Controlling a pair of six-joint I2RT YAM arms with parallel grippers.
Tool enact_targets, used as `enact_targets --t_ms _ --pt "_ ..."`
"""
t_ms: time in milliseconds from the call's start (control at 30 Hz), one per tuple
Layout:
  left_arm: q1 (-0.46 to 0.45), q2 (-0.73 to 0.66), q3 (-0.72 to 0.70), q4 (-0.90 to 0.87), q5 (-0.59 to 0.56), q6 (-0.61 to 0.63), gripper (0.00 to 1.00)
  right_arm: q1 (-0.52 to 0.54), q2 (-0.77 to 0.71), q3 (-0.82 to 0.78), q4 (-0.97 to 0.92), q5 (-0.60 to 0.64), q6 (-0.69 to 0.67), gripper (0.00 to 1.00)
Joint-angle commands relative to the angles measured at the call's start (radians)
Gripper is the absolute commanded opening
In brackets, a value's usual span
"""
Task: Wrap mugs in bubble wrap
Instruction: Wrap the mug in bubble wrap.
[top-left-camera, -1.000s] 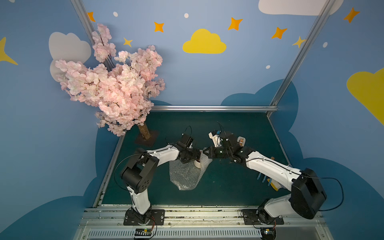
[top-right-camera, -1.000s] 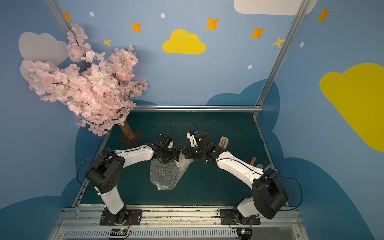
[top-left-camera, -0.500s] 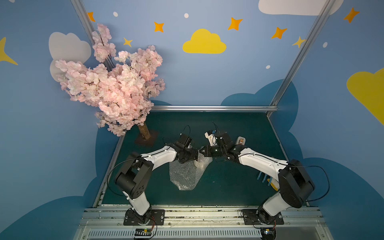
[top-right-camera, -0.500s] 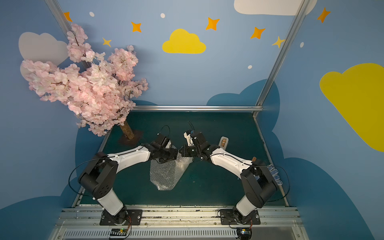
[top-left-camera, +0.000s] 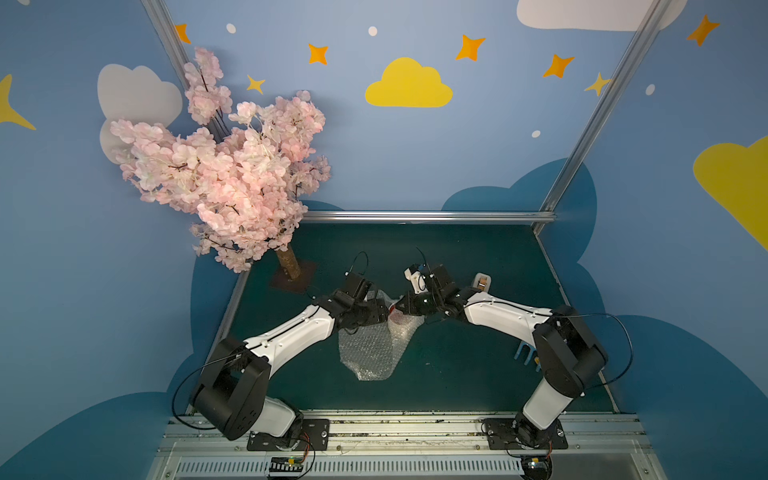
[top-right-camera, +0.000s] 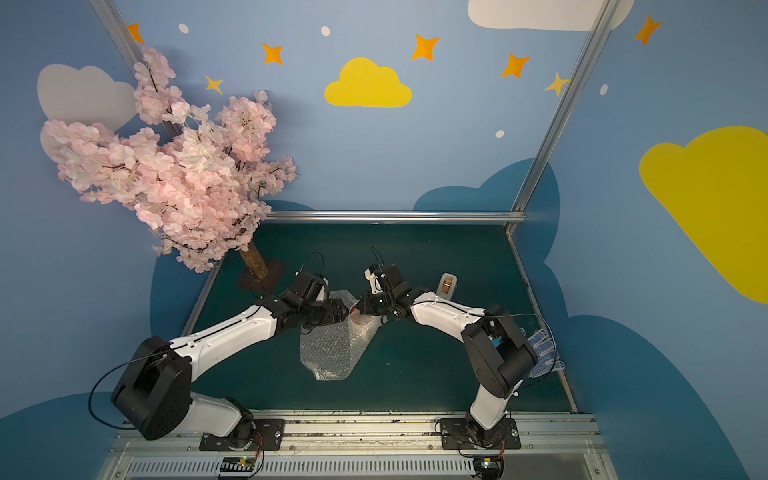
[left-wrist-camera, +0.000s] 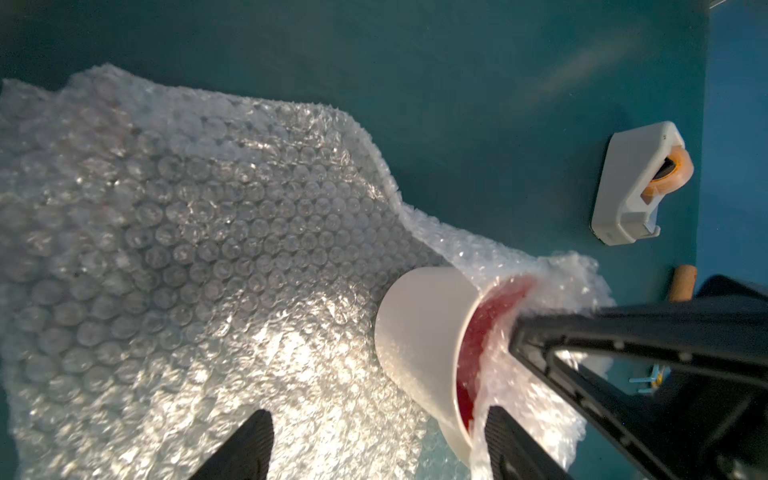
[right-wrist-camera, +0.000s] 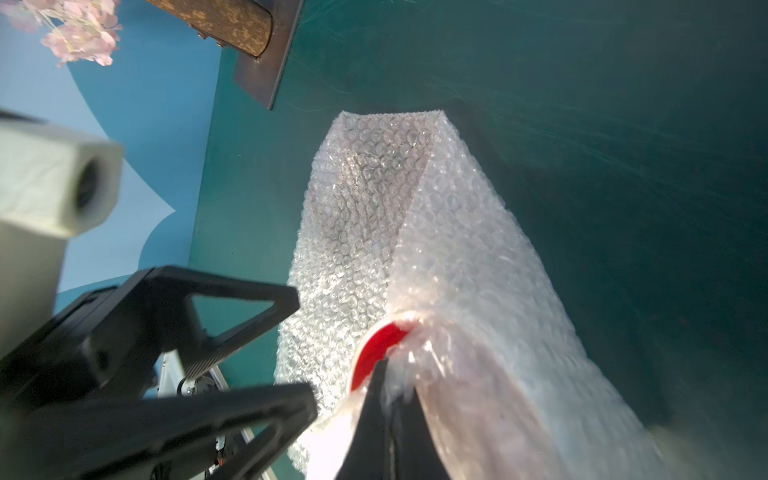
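Silvery bubble wrap (top-left-camera: 368, 353) is being hauled over the mug (left-wrist-camera: 419, 332), and that is the change. A second ago, in both top views, the mug's cream wall was showing bare at the sheet's 3 o'clock edge. Now a flap is covering it there and only a smear of red interior is peeking through.

The right fingers (right-wrist-camera: 370, 415) are clamping shut on that flap's edge just at the mug's rim, pressing film across the red mouth. The left fingers (left-wrist-camera: 245, 449) are standing wide apart and gripping nothing, with the mug's body standing just ahead of the gap between them. Whether either one is touching the cream wall I cannot tell.

Both arms are shifting too: the right elbow is swinging in toward the middle of the desk (top-left-camera: 478, 374), and the left elbow is dropping toward 7 o'clock.

The mug is standing upright on the sheet near the desk's centre, mouth up, with the loose bulk of the wrap trailing off toward 6 o'clock. The tape dispenser (left-wrist-camera: 631, 183) is sitting at about 2 o'clock from it, well apart.

I am reading this as the first fold going on. One side is getting covered, but most of the sheet is lying flat and unused, so rolling the mug into it and securing the end are not yet done.
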Motion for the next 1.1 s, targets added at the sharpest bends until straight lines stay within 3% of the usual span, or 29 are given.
enact_targets --t_ms 0,233,667,833,1067 --pt "-0.001 -0.032 -0.03 0.053 0.046 0.026 0.83 0.008 0.032 0.041 -0.014 0.004 0.004 0.0" --pt "-0.017 0.012 -0.031 0.103 0.1 0.042 0.84 0.011 0.066 0.048 -0.019 0.004 0.016 0.0" --pt "-0.02 0.155 0.036 0.046 0.031 0.025 0.85 0.011 0.034 0.086 -0.055 -0.018 0.009 0.0" --pt "-0.019 0.175 0.041 0.023 0.014 0.019 0.85 0.003 -0.056 0.092 -0.093 0.002 -0.012 0.27" --pt "-0.02 0.196 0.056 0.02 0.022 0.018 0.85 0.002 -0.194 0.04 -0.235 0.151 -0.089 0.5"
